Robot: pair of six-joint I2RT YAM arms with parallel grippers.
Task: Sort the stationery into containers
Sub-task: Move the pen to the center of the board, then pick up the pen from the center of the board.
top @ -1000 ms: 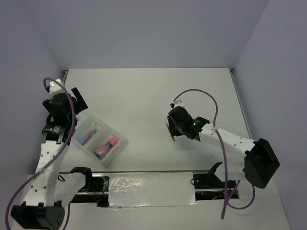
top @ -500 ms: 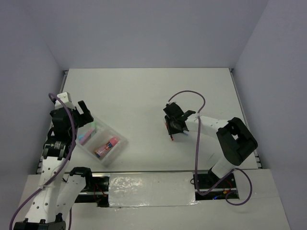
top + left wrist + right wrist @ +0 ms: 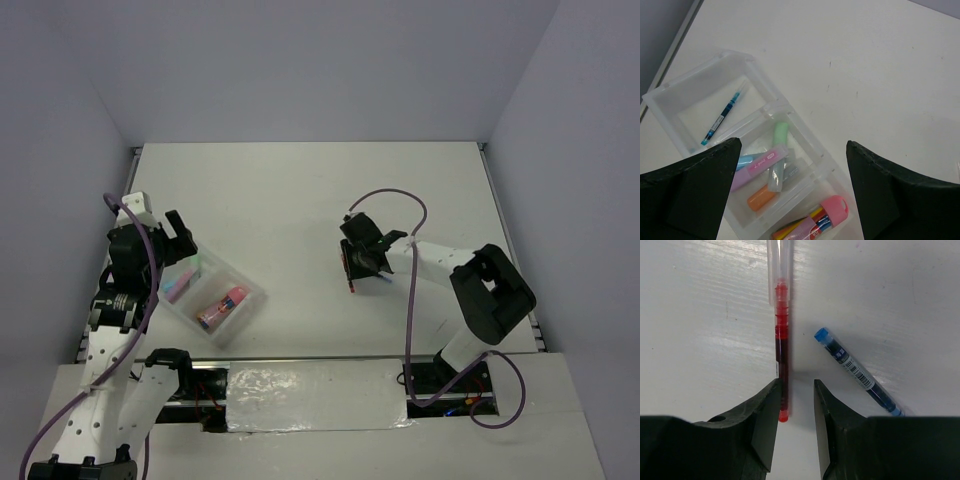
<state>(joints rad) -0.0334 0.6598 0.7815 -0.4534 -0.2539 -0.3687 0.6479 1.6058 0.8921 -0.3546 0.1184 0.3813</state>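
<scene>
**Work surface and enclosure.** The tabletop (image 3: 300,190) is matt white, with faint scuffs visible in the wrist views. Plain grey-lilac walls (image 3: 300,70) enclose it on the far side and both flanks. A silvery sheet (image 3: 315,395) lies between the arm bases at the near edge.

**Task items.** The clear tray (image 3: 715,62) sits at the left, set at an angle.
- End compartment: one blue pen (image 3: 720,120).
- Middle compartment: green (image 3: 777,157), purple (image 3: 757,167), blue (image 3: 745,161) and orange (image 3: 761,196) highlighters.
- Third compartment: the pink tube (image 3: 815,222).

A red pen (image 3: 781,355) and a second blue pen (image 3: 855,371) lie near each other but apart on the bare tabletop, right of centre.

**Tools.** The left tool (image 3: 172,232) hangs above the tray's far end with its fingers spread wide, holding nothing. The right tool (image 3: 798,390) is low over the tabletop with its fingers a narrow gap apart. The red pen's end lies against the inner edge of one finger (image 3: 767,415) and is not clamped.

**Change from one second ago.** The left tool has dropped closer to the tray. The right arm's elbow has swung inward, and its fingers have narrowed. The tray has not moved, but the red pen has shifted slightly to the left.
</scene>
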